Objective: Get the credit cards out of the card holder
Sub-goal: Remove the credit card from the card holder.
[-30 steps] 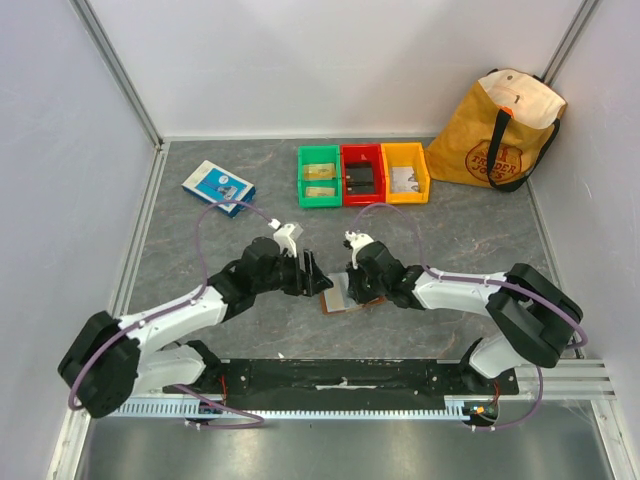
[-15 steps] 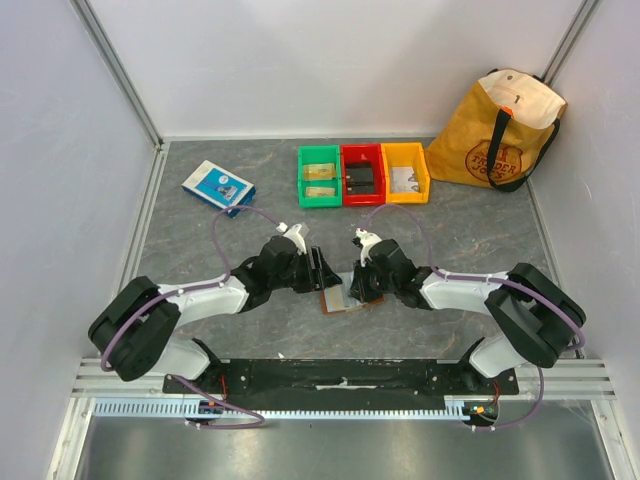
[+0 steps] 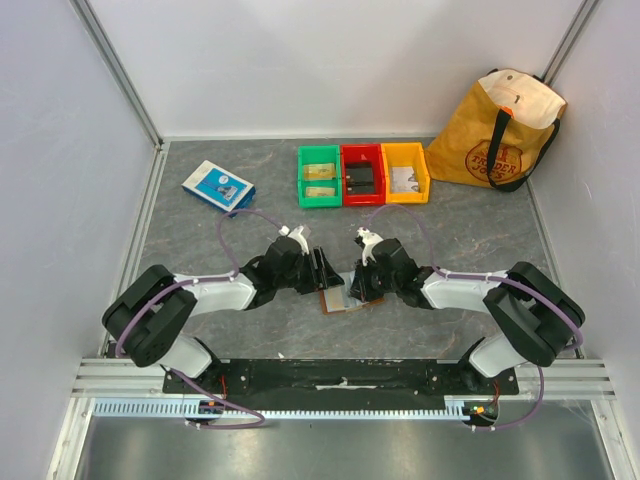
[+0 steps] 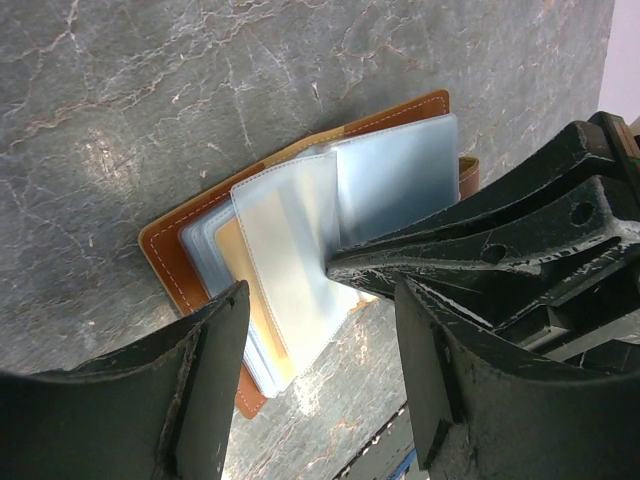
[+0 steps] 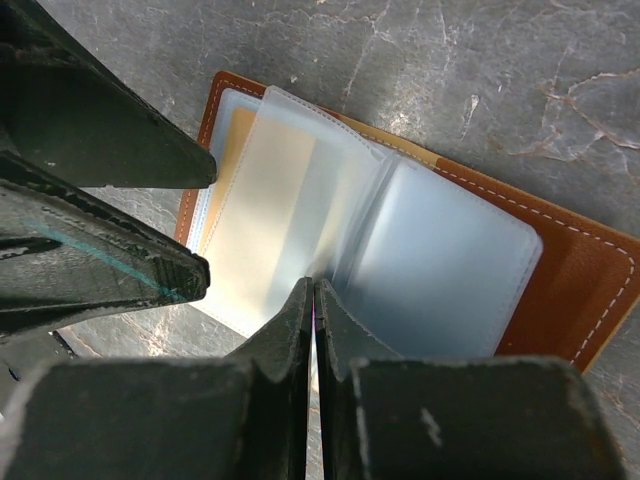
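The card holder lies open on the table, brown leather with clear blue-grey sleeves fanned out. A tan-gold credit card shows through the sleeves on its left half. My right gripper is shut, its tips pinching the lower edge of a raised clear sleeve. It comes in from the right in the top view. My left gripper hangs open just over the holder's left half, nothing between its fingers. The two grippers' tips are close together.
Green, red and yellow bins stand in a row at the back. A blue-and-white flat box lies at the back left. A yellow tote bag stands in the back right corner. Walls enclose the table.
My left arm has swung in and its gripper has slid right, closer to the holder, with its jaws a little narrower. The right gripper has stayed shut on the sleeve.
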